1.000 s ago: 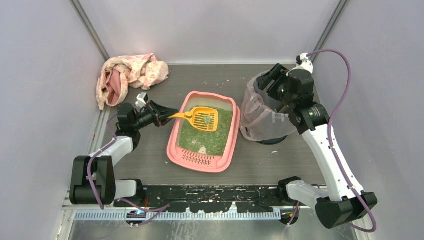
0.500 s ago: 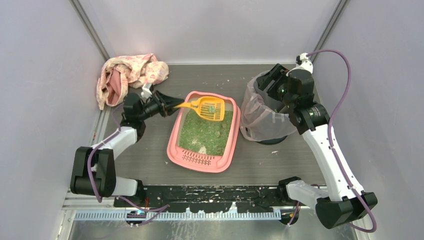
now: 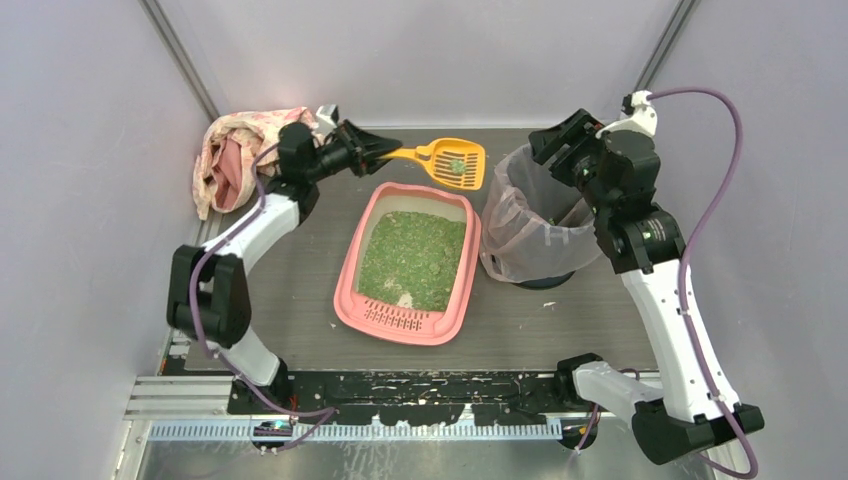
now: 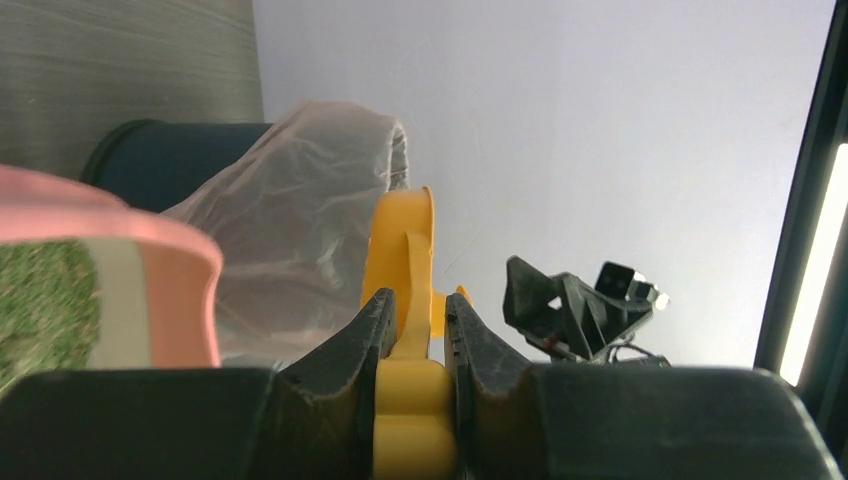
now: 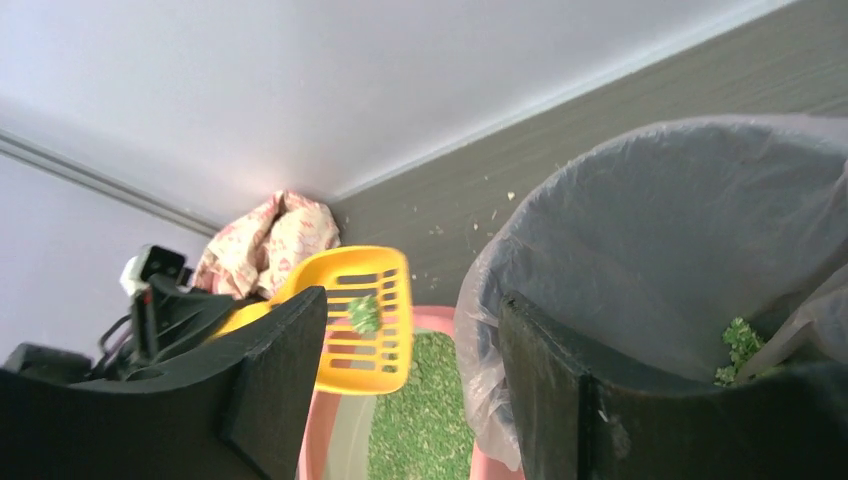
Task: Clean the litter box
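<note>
The pink litter box (image 3: 400, 320) sits mid-table with green granules inside; its rim shows in the left wrist view (image 4: 180, 290) and the right wrist view (image 5: 435, 322). My left gripper (image 3: 385, 150) is shut on the handle of a yellow slotted scoop (image 3: 455, 163), held in the air past the box's far end, beside the bin. A green clump (image 5: 363, 312) lies on the scoop (image 5: 385, 350). The handle (image 4: 410, 290) sits between my left fingers. My right gripper (image 3: 568, 140) is open and empty above the dark bag-lined bin (image 3: 530, 225), at its far rim.
A crumpled pink-and-cream cloth (image 3: 255, 150) lies in the far left corner. Stray granules dot the grey table near the back wall and by the bin. Walls close in on the left, back and right. The bin (image 5: 680, 240) holds some green clumps.
My left arm lifted the scoop out of the box and swung it up and far-right toward the bin. My right gripper rose a little above the bin.
</note>
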Available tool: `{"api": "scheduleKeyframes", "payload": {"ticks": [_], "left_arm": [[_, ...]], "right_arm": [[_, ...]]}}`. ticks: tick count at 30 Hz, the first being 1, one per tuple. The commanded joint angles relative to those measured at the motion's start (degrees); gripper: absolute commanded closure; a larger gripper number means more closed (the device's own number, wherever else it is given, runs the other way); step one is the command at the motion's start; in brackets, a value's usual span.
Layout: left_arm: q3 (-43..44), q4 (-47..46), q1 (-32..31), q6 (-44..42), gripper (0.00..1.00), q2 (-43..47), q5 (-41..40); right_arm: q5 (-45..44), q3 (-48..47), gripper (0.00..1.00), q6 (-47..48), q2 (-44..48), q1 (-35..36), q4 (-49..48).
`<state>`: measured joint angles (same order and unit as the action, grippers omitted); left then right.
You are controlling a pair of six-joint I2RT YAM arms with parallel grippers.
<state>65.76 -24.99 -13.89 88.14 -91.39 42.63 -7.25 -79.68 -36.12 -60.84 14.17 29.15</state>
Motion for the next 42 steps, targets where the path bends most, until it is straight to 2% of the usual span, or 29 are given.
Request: {"api": "scheduleKeyframes", "payload": {"ticks": [1, 6, 9, 11, 14, 20, 24, 28, 32, 33, 38, 42], "left_arm": [[14.5, 0.4, -5.4, 0.4, 1.00, -7.5, -2.5], [33.8, 1.3, -10.3, 1.3, 1.00, -21.5, -2.3], [44.7, 3.7, -12.5, -1.4, 1.00, -27.9, -2.0], [51.8, 8.1, -14.1, -8.0, 1.00, -31.1, -1.3], [61.0, 15.8, -16.5, -23.2, 1.00, -34.3, 0.2], [60.9, 18.7, -20.0, -46.6, 1.00, -32.1, -0.7], [67.3, 24.1, -21.9, -57.2, 1.00, -32.5, 2.4], [73.0, 33.8, -24.4, -69.3, 1.00, -32.1, 1.1], [73.6, 31.6, -24.2, -66.0, 1.00, -32.2, 0.6], [73.5, 29.3, -23.7, -62.2, 1.00, -32.3, 0.6], [71.2, 5.7, -17.1, -34.0, 1.00, -32.0, -0.6], [64.0, -2.3, -9.7, -22.8, 1.00, -28.0, -0.2]], "right_arm": [[-3.8, -4.9, 0.32, 0.5, 3.1, -0.3, -2.5], [-6.7, -5.4, 0.32, 0.8, 5.4, -0.3, -1.4], [-10.5, -5.9, 0.32, 2.9, 7.0, -0.3, -0.5], [-12.0, -6.6, 0.32, 4.4, 7.4, -0.3, 0.6], [-13.0, -6.8, 0.32, 6.0, 8.0, -0.3, 0.8], [-13.8, -7.2, 0.32, 9.2, 8.1, -0.3, 2.0], [-13.9, -7.5, 0.32, 12.0, 7.7, -0.3, 3.0], [-13.5, -7.3, 0.32, 12.9, 6.9, -0.4, 3.1], [-12.4, -6.7, 0.32, 12.5, 5.7, -0.4, 2.7], [-12.2, -6.5, 0.32, 12.1, 5.5, -0.4, 2.5], [-10.7, -5.1, 0.32, 10.9, 4.8, -0.6, 2.1], [-10.8, -3.6, 0.32, 11.0, 4.6, -0.6, 2.0]]}}
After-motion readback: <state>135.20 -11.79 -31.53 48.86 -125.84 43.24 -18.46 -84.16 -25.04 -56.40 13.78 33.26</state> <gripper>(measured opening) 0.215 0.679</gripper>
